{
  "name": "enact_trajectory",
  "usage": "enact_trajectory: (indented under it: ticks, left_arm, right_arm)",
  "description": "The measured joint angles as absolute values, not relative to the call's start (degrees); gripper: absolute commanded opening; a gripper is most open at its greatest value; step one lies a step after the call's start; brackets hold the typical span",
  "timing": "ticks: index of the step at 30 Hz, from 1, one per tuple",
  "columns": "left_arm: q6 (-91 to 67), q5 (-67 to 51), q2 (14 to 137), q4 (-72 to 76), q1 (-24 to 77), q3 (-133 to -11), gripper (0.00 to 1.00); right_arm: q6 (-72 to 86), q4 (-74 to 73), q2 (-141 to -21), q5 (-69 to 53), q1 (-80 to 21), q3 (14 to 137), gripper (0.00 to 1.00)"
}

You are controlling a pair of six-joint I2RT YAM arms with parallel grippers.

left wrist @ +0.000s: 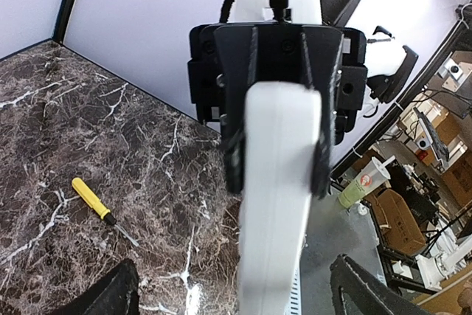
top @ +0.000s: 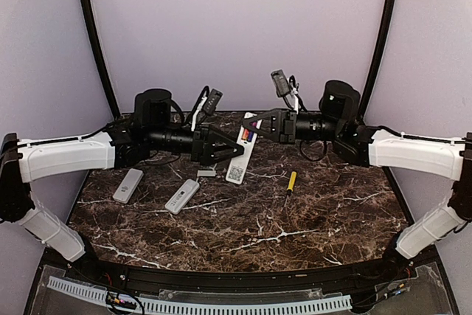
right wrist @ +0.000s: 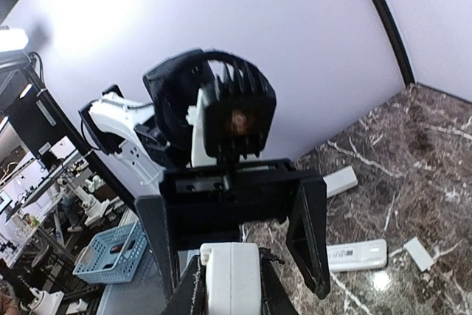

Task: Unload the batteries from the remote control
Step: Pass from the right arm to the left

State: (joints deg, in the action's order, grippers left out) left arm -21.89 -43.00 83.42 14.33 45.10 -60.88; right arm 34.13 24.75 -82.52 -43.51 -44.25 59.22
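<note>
The two arms meet in mid-air above the desk, with one white remote held between them. The right gripper is clenched on the remote's far end; in the left wrist view its black fingers press the front and back of the white body. The left gripper is released. Its fingers stand wide on either side of the remote, with a gap showing on both sides, so it touches nothing.

The remote hangs tilted, its near end lower and carrying a printed label. Its battery bay faces up and is uncovered. The batteries sit inside it as a red and a blue patch just beside the right gripper's fingertips; how many there are is too small to tell.

On the desk lie two spare remotes, side by side left of centre. A small white cover plate rests under the left gripper. A yellow-handled screwdriver lies apart to the right.
</note>
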Motion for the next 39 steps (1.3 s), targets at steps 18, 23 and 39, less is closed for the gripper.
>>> enact_trajectory:
  ticks: [18, 23, 39]
  left_arm:
    - [-36.5, -45.8, 83.1, 37.3, 45.1, -54.6, 0.65]
    - [-38.8, -45.9, 82.8, 42.0, 45.1, -53.4, 0.50]
    - [-42.0, -47.1, 84.3, 46.7, 44.5, -53.4, 0.12]
  right_arm:
    - [38.3, 41.2, -77.6, -27.1, -46.5, 54.8, 0.00]
    - [38.5, 42.3, -75.9, -24.1, -46.7, 52.9, 0.00]
    - [43.5, 46.8, -73.7, -20.2, -47.0, 48.8, 0.00]
